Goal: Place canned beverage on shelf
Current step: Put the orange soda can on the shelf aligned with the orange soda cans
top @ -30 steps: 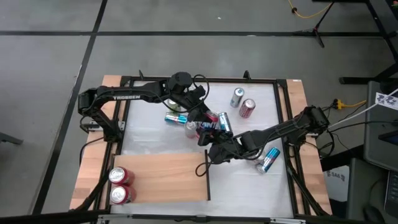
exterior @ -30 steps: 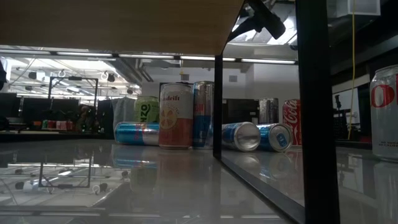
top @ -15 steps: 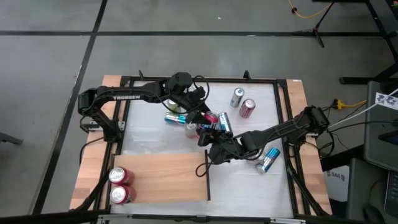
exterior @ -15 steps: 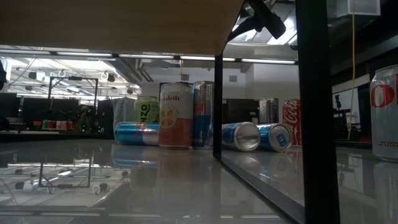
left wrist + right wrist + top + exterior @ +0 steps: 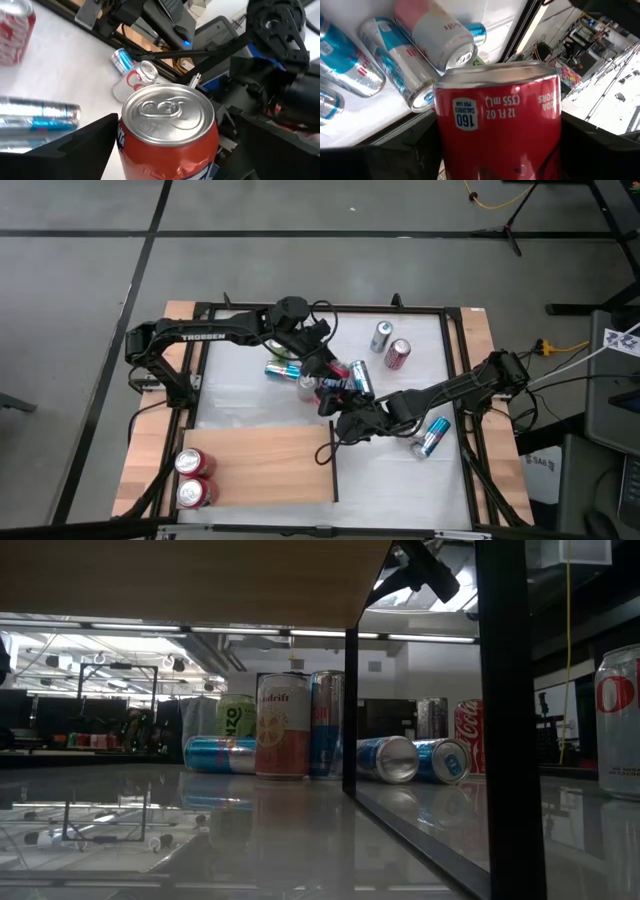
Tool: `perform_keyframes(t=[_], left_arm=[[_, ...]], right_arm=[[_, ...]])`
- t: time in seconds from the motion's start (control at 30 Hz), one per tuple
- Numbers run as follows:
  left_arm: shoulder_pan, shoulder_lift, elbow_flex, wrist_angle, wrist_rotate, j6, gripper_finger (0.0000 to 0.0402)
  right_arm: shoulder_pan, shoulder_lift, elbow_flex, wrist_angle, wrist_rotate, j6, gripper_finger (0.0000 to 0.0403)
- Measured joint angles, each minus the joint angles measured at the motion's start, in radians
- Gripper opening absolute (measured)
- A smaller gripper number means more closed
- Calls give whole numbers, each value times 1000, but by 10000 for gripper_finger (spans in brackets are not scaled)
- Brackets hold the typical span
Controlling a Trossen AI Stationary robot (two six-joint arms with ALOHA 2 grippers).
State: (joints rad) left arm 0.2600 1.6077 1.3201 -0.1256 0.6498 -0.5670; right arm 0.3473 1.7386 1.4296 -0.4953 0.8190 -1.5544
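White table (image 5: 400, 480), light wood-grain shelf (image 5: 260, 465)

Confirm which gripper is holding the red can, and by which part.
The right gripper holds the red can, its fingers pressed against opposite sides of the can's body. The left gripper only flanks the can's top end, jaws open with a gap showing.

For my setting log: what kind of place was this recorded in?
Likely a robotics lab or workshop: bare grey floor marked with dark lines, a stand with trailing cables beside the table, and ceiling strip lights over cluttered benches.
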Motion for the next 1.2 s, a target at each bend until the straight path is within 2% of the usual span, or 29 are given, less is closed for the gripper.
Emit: perform_keyframes(t=[0.23, 0.77, 1.2], left_arm=[[-2, -1, 1, -53, 22, -68, 397], [-3, -1, 1, -69, 22, -142, 392], [-4, -1, 1, -134, 62, -221, 380]], right_arm=[[0, 0, 0, -1, -41, -51, 294], [0, 0, 0, -2, -34, -55, 294], [0, 0, 0, 32, -83, -176, 294]])
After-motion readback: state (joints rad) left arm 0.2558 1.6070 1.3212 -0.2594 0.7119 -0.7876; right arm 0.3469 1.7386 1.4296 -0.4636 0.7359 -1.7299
